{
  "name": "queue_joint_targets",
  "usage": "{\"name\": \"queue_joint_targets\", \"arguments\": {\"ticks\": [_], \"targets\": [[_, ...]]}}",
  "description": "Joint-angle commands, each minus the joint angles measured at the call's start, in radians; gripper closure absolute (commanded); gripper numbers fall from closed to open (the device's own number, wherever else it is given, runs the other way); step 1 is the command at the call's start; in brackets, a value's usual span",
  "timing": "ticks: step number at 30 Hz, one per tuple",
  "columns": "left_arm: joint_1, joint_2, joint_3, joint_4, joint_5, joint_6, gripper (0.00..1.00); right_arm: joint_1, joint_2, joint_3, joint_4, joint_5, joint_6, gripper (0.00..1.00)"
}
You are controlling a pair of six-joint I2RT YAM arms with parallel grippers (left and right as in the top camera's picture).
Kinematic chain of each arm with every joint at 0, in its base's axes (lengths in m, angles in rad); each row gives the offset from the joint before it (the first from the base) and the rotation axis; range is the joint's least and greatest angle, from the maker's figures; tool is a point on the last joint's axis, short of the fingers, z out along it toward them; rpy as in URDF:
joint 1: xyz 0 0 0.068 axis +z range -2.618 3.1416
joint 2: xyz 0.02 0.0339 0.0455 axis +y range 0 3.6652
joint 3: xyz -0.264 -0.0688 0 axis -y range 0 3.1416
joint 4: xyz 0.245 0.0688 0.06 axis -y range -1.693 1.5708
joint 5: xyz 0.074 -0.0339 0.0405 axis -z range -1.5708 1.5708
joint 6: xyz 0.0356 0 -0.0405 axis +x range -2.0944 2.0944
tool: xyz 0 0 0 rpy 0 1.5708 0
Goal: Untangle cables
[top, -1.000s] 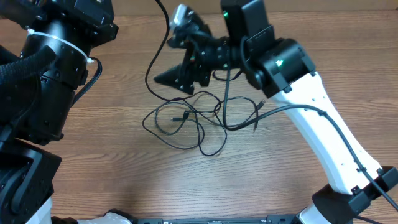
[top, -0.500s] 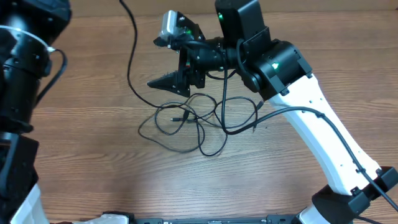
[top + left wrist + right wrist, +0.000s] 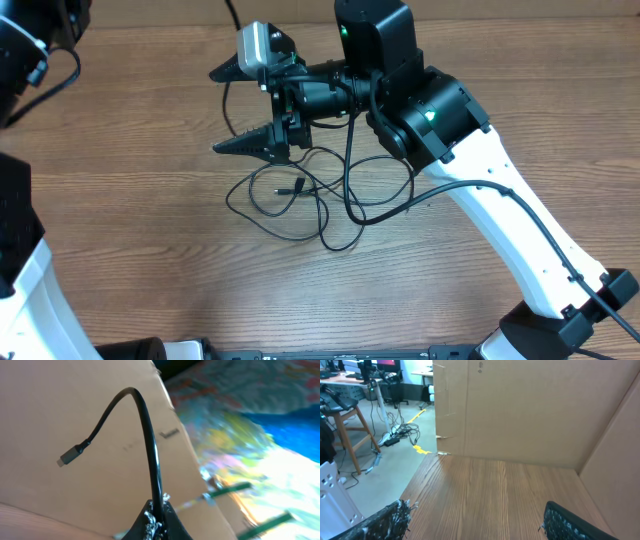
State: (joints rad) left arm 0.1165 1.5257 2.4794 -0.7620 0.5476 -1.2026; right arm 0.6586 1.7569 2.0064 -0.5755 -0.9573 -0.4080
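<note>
The cables [image 3: 290, 189] lie as loose, overlapping black loops on the wooden table [image 3: 150, 260], just below the right arm. One strand [image 3: 224, 95] rises from the loops to the top edge of the overhead view. In the left wrist view my left gripper [image 3: 157, 516] is shut on a black cable [image 3: 150, 445] whose plug end [image 3: 67, 457] sticks up and curls left, held in the air. My right gripper [image 3: 215, 112] is open wide above the loops' upper left. The right wrist view [image 3: 480, 525] shows only bare wood between its fingers.
The left arm's black body [image 3: 25, 60] fills the left edge of the overhead view. Brown cardboard walls [image 3: 520, 410] stand at the far side of the table. The right arm's own thicker black cord [image 3: 520, 190] runs along its white link.
The right gripper has moved left and closed slightly. The left arm has pulled away up and to the left, mostly out of the overhead view. The loops on the table have shifted slightly.
</note>
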Motion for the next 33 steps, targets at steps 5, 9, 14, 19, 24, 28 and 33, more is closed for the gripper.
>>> {"name": "queue_joint_targets", "arguments": {"ticks": [5,9,14,19,24,28,33], "targets": [[0.038,0.002,0.004,0.032,0.180,-0.130,0.96,-0.002,-0.026,0.009,0.024,0.000,0.018,0.15],[0.084,0.002,0.004,0.029,0.187,-0.129,0.96,-0.036,-0.038,0.011,0.093,0.065,0.042,0.15],[0.164,0.002,0.004,0.029,0.230,-0.129,0.96,-0.192,-0.076,0.011,0.138,0.047,0.152,0.15],[0.179,0.002,0.004,0.050,0.247,-0.138,0.96,-0.277,-0.052,0.011,0.135,-0.042,0.202,0.18],[0.180,0.002,0.004,0.061,0.256,-0.180,0.96,-0.191,0.000,0.011,0.159,-0.040,0.191,0.20],[0.180,0.002,0.004,0.111,0.260,-0.235,0.96,-0.129,0.015,0.011,0.210,-0.040,0.192,0.20],[0.180,0.002,0.004,0.180,0.258,-0.307,0.96,-0.076,0.014,0.011,0.260,-0.039,0.192,0.20]]}}
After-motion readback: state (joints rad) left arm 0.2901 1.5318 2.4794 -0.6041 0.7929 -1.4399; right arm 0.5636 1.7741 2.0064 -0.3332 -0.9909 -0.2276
